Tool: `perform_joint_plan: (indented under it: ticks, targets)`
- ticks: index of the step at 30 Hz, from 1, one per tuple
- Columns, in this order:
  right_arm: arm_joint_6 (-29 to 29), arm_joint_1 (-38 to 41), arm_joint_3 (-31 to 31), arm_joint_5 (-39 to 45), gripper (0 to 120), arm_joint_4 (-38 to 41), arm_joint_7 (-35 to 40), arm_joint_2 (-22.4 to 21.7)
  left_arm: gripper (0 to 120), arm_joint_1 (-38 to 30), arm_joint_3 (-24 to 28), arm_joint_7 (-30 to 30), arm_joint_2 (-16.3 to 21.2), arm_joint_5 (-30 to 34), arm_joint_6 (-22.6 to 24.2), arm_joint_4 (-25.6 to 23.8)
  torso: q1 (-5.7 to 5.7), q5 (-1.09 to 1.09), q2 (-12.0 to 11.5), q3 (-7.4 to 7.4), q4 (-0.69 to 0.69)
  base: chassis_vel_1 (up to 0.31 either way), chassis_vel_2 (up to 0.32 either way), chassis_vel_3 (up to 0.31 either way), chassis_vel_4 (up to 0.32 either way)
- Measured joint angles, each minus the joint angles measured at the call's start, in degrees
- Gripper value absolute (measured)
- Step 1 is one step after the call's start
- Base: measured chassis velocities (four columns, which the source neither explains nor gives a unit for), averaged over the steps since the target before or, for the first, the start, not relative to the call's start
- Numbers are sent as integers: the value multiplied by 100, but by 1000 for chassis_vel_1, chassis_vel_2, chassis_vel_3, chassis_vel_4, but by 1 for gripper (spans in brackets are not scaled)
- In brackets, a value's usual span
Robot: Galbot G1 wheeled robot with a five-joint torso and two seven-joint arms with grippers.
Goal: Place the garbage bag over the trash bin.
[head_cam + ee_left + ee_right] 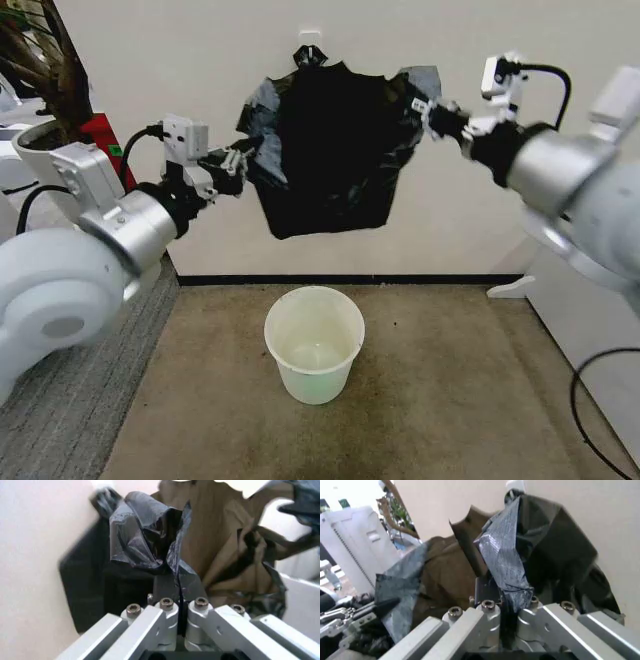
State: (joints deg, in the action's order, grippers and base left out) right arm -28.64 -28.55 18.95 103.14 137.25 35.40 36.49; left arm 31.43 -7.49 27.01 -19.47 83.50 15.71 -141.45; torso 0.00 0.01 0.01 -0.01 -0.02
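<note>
So far the thin, glossy black plastic garbage bag (330,160) hangs stretched open between the left gripper (237,160) and right gripper (425,108), both clamped on its rim, above the round cream-white plastic trash bin (314,345); lowering it over remains.

A plain cream wall (180,60) fills the upper frame, ending in a dark baseboard (340,280). Below lies tan carpet (440,400), with a grey carpet strip (70,420) at lower left. A potted plant (40,70) stands at upper left; white furniture (590,330) sits at right.
</note>
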Motion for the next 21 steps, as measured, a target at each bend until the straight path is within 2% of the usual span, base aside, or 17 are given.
perform_joint_plan:
  ticks: [3, 8, 14, 19, 20, 21]
  targets:
    - [62, -181, 89, 44, 0, 177, 9, -48, 0, 412, -62, 25, 157, 23, -27, -208, 0, 0, 0, 0, 2, 0, 0, 0, 0]
    - [147, -113, 103, 392, 0, 325, 180, -57, 0, 823, -173, 112, 247, -5, -93, -223, 0, -1, 0, 1, 3, 0, 0, 0, 0]
    - [210, -104, 78, 621, 0, 506, 236, -100, 0, 1535, -731, 117, 240, -122, -133, -214, 0, -2, -1, 1, 2, 0, 0, 0, 0]
    - [272, -184, 36, 701, 0, 627, 153, -119, 0, 2873, -1949, -58, 242, -333, -140, -199, 0, -2, -1, 0, 2, 0, 0, 0, 0]
    - [272, -184, 36, 701, 0, 627, 153, -119, 0, 2873, -1949, -58, 242, -333, -140, -199, 0, -2, -1, 0, 2, 0, 0, 0, 0]
    - [302, -179, 29, 702, 0, 628, 120, -122, 0, 3165, -2219, -99, 248, -396, -147, -196, 0, -2, -1, 1, 3, 0, 0, 0, 0]
